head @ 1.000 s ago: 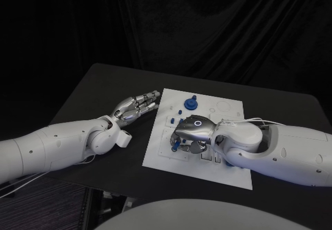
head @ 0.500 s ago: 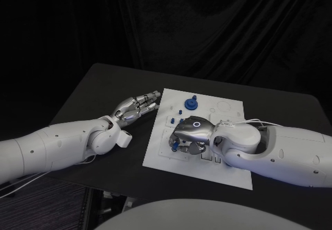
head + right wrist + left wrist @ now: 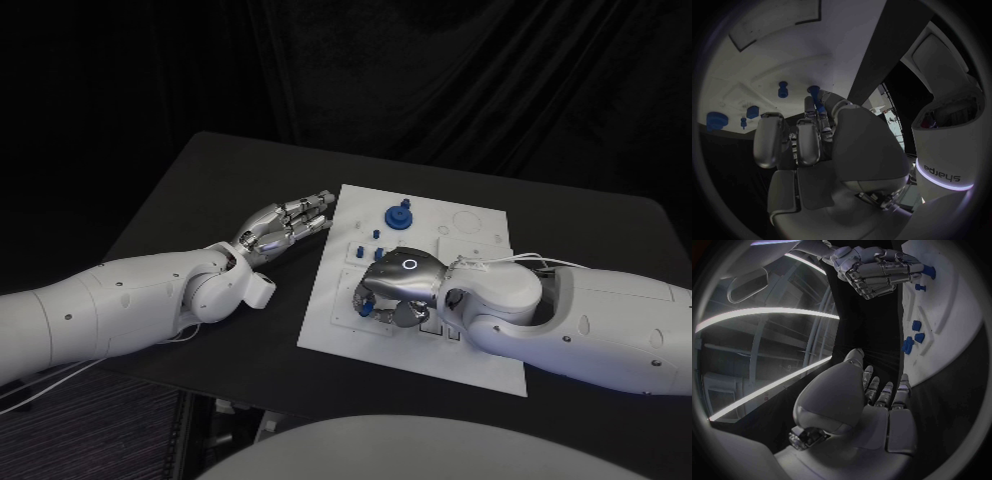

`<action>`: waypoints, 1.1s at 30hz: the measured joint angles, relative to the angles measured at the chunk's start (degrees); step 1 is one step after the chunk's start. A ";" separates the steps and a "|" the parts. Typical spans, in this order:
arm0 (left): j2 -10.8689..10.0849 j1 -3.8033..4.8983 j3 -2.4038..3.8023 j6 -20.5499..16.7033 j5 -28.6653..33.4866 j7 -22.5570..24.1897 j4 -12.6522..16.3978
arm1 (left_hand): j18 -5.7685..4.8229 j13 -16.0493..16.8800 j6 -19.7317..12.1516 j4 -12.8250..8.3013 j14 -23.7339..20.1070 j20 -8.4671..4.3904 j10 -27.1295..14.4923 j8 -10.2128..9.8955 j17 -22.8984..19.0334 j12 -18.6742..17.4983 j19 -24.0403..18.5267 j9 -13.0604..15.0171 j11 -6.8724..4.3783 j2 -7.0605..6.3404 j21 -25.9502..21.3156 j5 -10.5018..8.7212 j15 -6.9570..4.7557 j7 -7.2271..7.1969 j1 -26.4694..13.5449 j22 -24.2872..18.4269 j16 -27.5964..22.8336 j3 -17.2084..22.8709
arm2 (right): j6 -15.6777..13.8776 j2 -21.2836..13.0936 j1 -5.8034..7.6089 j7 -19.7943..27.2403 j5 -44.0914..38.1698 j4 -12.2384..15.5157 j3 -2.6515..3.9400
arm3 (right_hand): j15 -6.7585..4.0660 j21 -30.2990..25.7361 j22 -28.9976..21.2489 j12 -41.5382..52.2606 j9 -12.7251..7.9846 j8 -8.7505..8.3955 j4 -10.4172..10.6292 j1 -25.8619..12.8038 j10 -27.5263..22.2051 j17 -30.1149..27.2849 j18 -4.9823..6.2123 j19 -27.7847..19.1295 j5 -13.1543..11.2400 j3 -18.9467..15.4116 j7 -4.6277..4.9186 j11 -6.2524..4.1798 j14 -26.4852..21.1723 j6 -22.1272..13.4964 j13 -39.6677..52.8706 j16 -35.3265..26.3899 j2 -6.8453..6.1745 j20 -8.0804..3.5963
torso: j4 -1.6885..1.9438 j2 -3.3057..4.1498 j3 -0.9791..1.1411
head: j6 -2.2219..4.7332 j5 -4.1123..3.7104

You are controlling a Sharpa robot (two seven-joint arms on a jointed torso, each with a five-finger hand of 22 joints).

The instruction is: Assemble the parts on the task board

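The white task board [image 3: 476,225] lies mid-table. My right hand [image 3: 400,291] hovers low over its left middle, fingers curled down. In the right wrist view my right hand [image 3: 811,140] has thumb and fingertips closed round a small blue part [image 3: 815,92] against the board [image 3: 773,55]. The left wrist view shows the same blue part [image 3: 928,271] at those fingertips. A round blue knob [image 3: 397,213] stands at the board's far side, with small blue pegs [image 3: 378,233] nearer. My left hand [image 3: 284,222] hovers beside the board's left edge, fingers straight, holding nothing.
More blue parts [image 3: 717,119] sit in the board beyond my right hand's fingers, and some [image 3: 909,345] lie near my left hand [image 3: 879,400]. The black table [image 3: 202,190] has free room left of the board and behind it.
My right hand has stayed almost in place over the part. The left hand has stayed still.
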 measured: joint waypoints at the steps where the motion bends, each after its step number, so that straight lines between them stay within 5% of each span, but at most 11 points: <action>1: 0.02 -0.01 0.00 0.01 0.00 0.00 -0.01 | 0.00 0.00 0.00 0.00 0.00 0.00 0.00 0.00 0.00 0.00 0.00 0.00 0.00 0.00 0.00 0.00 0.00 0.00 0.00 0.00 0.00 0.00 | 0.01 0.00 0.00 0.00 -0.01 -0.01 0.00 | 0.00 0.00 0.00 0.00 0.00 0.00 0.00 0.00 0.00 0.00 0.00 0.00 0.00 0.00 0.00 0.00 0.00 0.00 0.01 0.00 0.00 0.00 | -0.01 0.00 0.00 | 0.00 0.00; 6: 0.08 -0.04 0.00 0.06 0.00 0.00 -0.02 | 0.00 0.00 0.00 0.00 0.00 0.00 0.00 0.00 0.00 0.00 0.00 0.00 0.00 0.00 0.00 -0.25 0.00 0.00 0.00 -0.05 0.00 0.00 | 0.13 0.01 0.00 -0.07 -0.03 -0.03 0.01 | 0.28 -0.84 0.00 -1.20 0.00 -0.93 -0.23 -0.02 -0.23 -0.41 0.00 -0.44 0.00 0.23 0.72 0.26 -0.02 -0.71 0.00 -0.58 0.02 0.44 | -0.02 0.00 0.01 | 0.00 0.01; 8: 0.08 -0.05 0.00 0.07 0.00 0.00 -0.02 | 0.01 0.00 0.00 0.00 0.00 0.00 0.00 0.00 0.00 0.00 0.00 0.00 0.00 0.00 0.00 -0.29 0.00 0.00 0.00 -0.05 0.00 0.00 | 0.25 0.01 -0.01 -0.12 -0.03 -0.06 0.01 | 1.34 -2.31 0.00 -3.10 -1.20 -3.69 -0.02 -1.16 -3.17 -1.19 0.00 -1.07 -0.46 0.78 1.35 1.36 -0.06 -4.89 -0.71 -1.27 -0.18 1.07 | -0.03 -0.01 0.01 | 0.00 0.02; 13: 0.08 -0.06 0.00 0.10 0.00 0.00 -0.02 | 0.01 0.00 0.00 0.00 0.00 0.00 0.00 0.00 0.00 0.00 0.00 0.00 0.00 0.00 0.00 -0.29 0.00 0.00 0.00 -0.05 0.00 0.00 | 0.79 -0.08 -0.17 -0.31 -0.04 -0.24 -0.13 | 3.51 -6.69 0.00 -7.88 -7.06 -5.13 -0.17 -2.22 -13.10 -3.36 0.00 -3.44 -3.79 0.89 -2.31 4.01 -0.63 -21.33 -2.94 -2.94 -1.24 3.01 | -0.05 -0.02 0.01 | 0.00 0.07; 16: 0.07 -0.06 0.00 0.11 0.00 0.00 -0.02 | 0.00 0.00 0.00 0.00 0.00 0.00 0.00 0.00 0.00 0.00 0.00 0.00 0.00 0.00 0.00 -0.29 0.00 0.00 0.00 -0.05 0.00 0.00 | 0.81 -0.21 -0.17 -0.37 -0.05 -0.27 -0.12 | 3.43 -8.06 0.00 -8.98 -11.69 -5.96 0.20 -2.83 -17.92 -4.13 0.01 -4.17 -4.92 -1.36 -3.96 4.67 -1.29 -32.34 -3.73 -3.35 -1.28 3.42 | -0.04 -0.03 0.01 | 0.00 0.01; 18: 0.06 -0.07 0.00 0.11 0.00 0.00 -0.02 | 0.00 0.00 0.00 0.00 0.00 0.00 0.00 0.00 0.00 -0.24 0.00 0.00 0.00 0.00 0.00 -0.29 0.00 0.00 0.00 -0.05 0.00 0.00 | 0.60 -0.44 -0.17 -0.37 -0.05 -0.27 -0.12 | 3.27 -8.33 0.00 -9.09 -13.35 -5.96 0.55 -3.16 -19.70 -4.41 0.01 -4.34 -5.16 -2.80 -4.61 4.85 -1.45 -35.87 -4.08 -3.52 -1.33 3.25 | -0.04 -0.03 0.01 | 0.00 0.01; 21: 0.04 -0.07 0.00 0.11 0.00 0.00 -0.02 | 0.01 0.00 0.00 0.00 0.00 0.00 0.00 0.00 0.00 -0.24 0.00 0.00 0.00 0.00 0.00 -0.29 0.00 0.00 0.00 -0.05 0.00 0.00 | -0.40 -0.97 -0.17 -0.27 -0.01 -0.27 -0.11 | 3.32 -8.55 0.00 -8.48 -14.22 -5.96 1.58 -3.77 -21.27 -4.54 0.01 -4.34 -6.41 -4.98 -4.79 5.03 -1.50 -36.77 -4.34 -3.55 -0.72 3.24 | -0.04 -0.03 0.01 | 0.00 -0.05; 29: -0.22 -0.09 0.00 0.09 0.00 0.00 0.19 | 0.00 0.01 0.00 0.00 0.00 0.00 0.00 0.00 0.00 -0.23 0.00 0.00 0.00 0.00 0.00 -0.50 0.00 0.00 0.00 -0.11 0.00 0.00 | -6.08 -4.02 -0.15 0.88 2.51 0.84 -0.06 | 3.94 -6.94 0.05 -5.69 -13.42 -4.98 3.12 -4.69 -21.72 -3.00 0.00 -3.98 -5.88 -7.53 -2.71 5.12 -1.19 -29.65 -4.43 -2.13 0.20 3.60 | -0.05 -0.07 0.01 | 0.00 -0.66; 33: -0.53 -0.10 0.00 -0.03 0.00 0.00 0.41 | 0.00 0.00 0.00 0.00 0.00 0.00 0.00 0.00 0.00 -0.23 0.00 0.00 0.00 0.00 0.00 -0.50 0.00 0.00 0.00 -0.17 0.00 0.00 | -9.62 -7.73 1.37 1.79 5.83 2.59 -0.12 | 4.13 -5.85 0.04 -4.36 -13.22 -4.61 3.15 -4.19 -21.72 -2.34 0.01 -3.56 -4.77 -7.87 -1.97 5.12 -0.99 -27.17 -4.52 -1.22 0.70 4.02 | -0.04 -0.09 0.01 | 0.00 -1.22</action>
